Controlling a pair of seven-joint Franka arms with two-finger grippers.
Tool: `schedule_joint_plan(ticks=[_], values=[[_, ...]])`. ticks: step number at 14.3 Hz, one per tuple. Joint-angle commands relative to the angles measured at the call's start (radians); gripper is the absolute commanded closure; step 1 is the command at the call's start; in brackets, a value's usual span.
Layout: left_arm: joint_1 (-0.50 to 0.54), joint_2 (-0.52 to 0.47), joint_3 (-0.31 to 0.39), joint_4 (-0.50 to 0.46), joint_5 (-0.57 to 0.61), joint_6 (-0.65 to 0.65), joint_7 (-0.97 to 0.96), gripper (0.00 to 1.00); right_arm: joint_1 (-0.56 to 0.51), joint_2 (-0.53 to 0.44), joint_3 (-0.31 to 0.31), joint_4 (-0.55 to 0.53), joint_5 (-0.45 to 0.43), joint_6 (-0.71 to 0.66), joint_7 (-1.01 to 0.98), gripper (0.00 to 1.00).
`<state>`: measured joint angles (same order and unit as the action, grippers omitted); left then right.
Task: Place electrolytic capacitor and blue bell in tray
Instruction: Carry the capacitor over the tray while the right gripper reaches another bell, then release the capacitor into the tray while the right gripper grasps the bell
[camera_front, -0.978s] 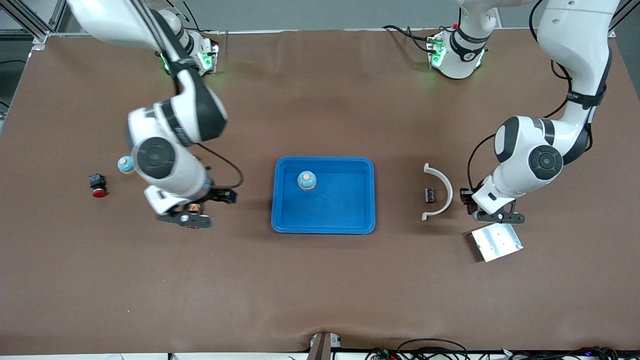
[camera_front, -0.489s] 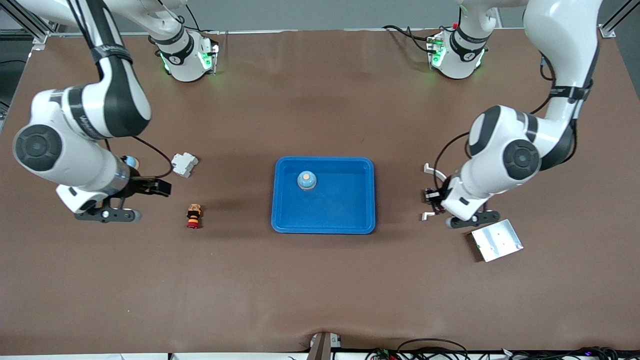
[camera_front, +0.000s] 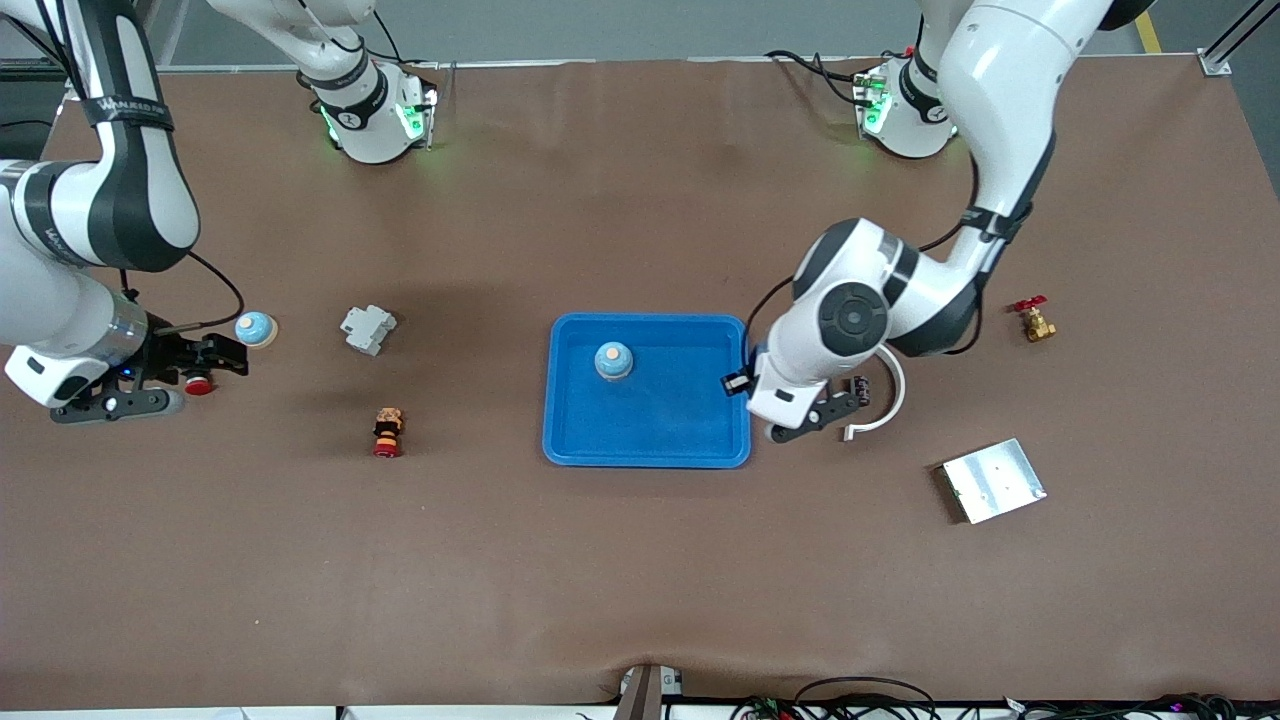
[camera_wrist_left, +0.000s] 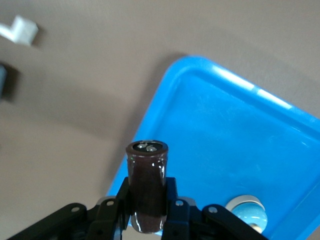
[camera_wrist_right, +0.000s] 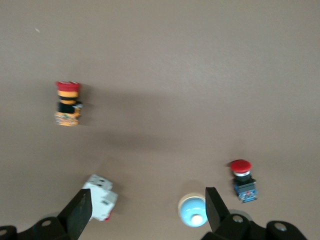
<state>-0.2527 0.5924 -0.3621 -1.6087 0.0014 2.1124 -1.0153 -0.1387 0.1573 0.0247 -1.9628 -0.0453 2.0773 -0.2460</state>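
My left gripper is shut on the electrolytic capacitor, a dark brown cylinder, and holds it over the rim of the blue tray at the left arm's end; the hand hides it in the front view. The left wrist view shows the tray floor and a blue bell on it. That bell stands in the tray. A second blue bell stands on the table. My right gripper is open and empty over the table beside it; that bell also shows in the right wrist view.
A red push button, a white breaker and a red-and-orange button lie toward the right arm's end. A white arc, a small dark part, a silver plate and a brass valve lie toward the left arm's end.
My left arm has swung from beside the silver plate to the tray's rim. My right arm has moved from near the tray out to the right arm's end of the table.
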Motion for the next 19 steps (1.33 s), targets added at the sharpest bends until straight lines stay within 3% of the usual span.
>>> schedule_joint_plan(ticks=[1, 4, 10, 16, 19], values=[[-0.043, 0.017, 0.006, 0.032, -0.003, -0.008, -0.151, 1.0, -0.073, -0.111, 0.023, -0.213, 0.002, 0.137, -0.082, 0.0], [-0.074, 0.038, 0.006, 0.032, -0.001, 0.044, -0.284, 1.0, -0.108, -0.162, 0.021, -0.365, 0.002, 0.254, -0.114, 0.0], [-0.128, 0.13, 0.017, 0.027, 0.006, 0.069, -0.439, 1.0, -0.209, -0.139, 0.021, -0.514, 0.004, 0.496, -0.248, 0.0], [-0.131, 0.173, 0.023, 0.023, 0.026, 0.069, -0.476, 1.0, -0.304, -0.022, 0.024, -0.562, 0.004, 0.671, -0.337, 0.0], [-0.14, 0.19, 0.025, 0.024, 0.028, 0.069, -0.476, 1.0, -0.306, -0.003, 0.026, -0.573, 0.016, 0.685, -0.335, 0.0]])
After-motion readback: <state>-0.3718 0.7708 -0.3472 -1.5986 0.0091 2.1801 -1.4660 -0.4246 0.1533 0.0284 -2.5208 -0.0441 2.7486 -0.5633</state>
